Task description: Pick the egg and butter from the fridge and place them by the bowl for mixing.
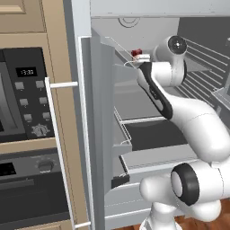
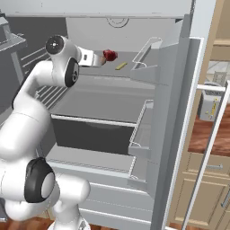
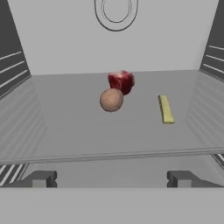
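Nearest me, the arm rises from its base and bends up through the open fridge (image 2: 179, 90) doorway, forearm levelled toward the upper shelf (image 3: 87, 131), hand pointing straight in at the back wall. The gripper (image 3: 111, 179) sits just at the shelf's front edge with its jaws spread wide and nothing between them, so nothing has been grasped. Past the fingertips, on that same shelf, lies the egg (image 3: 111, 99), roughly in the middle and well short of the back wall. Touching it or just behind it, I cannot tell which, is a red lumpy item (image 3: 121, 81). The butter (image 3: 165, 109) lies to the right of the egg in the hand view, apart from it, its long side running front to back. From the right base view the red item (image 2: 109, 55) and the butter (image 2: 121, 66) sit just beyond the hand. As I judge it, the job is barely begun: the door stands open and the reach is lined up, but both egg and butter rest on the shelf, and each has yet to be lifted out and carried to the bowl.
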### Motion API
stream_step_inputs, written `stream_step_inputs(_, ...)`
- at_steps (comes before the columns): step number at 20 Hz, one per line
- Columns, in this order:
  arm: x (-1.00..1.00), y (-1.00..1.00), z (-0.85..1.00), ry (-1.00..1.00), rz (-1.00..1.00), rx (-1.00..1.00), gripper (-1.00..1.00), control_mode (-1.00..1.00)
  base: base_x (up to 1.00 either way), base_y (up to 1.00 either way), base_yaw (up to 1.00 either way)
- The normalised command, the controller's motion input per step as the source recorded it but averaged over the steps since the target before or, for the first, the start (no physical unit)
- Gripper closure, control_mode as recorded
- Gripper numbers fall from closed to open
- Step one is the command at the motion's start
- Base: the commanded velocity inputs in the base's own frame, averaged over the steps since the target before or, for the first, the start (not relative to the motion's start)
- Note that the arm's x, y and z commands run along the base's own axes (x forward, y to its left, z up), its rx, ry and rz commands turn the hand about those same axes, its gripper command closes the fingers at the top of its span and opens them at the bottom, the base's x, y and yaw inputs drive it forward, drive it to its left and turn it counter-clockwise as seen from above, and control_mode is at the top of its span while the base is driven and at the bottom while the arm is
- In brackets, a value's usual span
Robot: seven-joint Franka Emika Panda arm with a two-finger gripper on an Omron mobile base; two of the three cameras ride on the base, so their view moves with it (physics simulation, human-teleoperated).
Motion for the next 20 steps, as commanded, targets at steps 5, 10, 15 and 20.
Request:
stream_step_inputs(5, 0.42, -0.06, -0.01, 0.0, 0.0, 0.0, -1.0, -1.0, 0.0, 0.0, 0.0)
stream_step_inputs(10, 0.35, 0.0, -0.11, 0.0, 0.0, 0.0, -1.0, -1.0, 0.0, 0.0, 0.0)
stream_step_inputs(15, 0.3, 0.0, -0.19, 0.02, 0.0, 0.0, -1.0, -1.0, 0.0, 0.0, 0.0)
stream_step_inputs(20, 0.36, 0.0, -0.09, 0.01, 0.0, 0.0, -1.0, -1.0, 0.0, 0.0, 0.0)
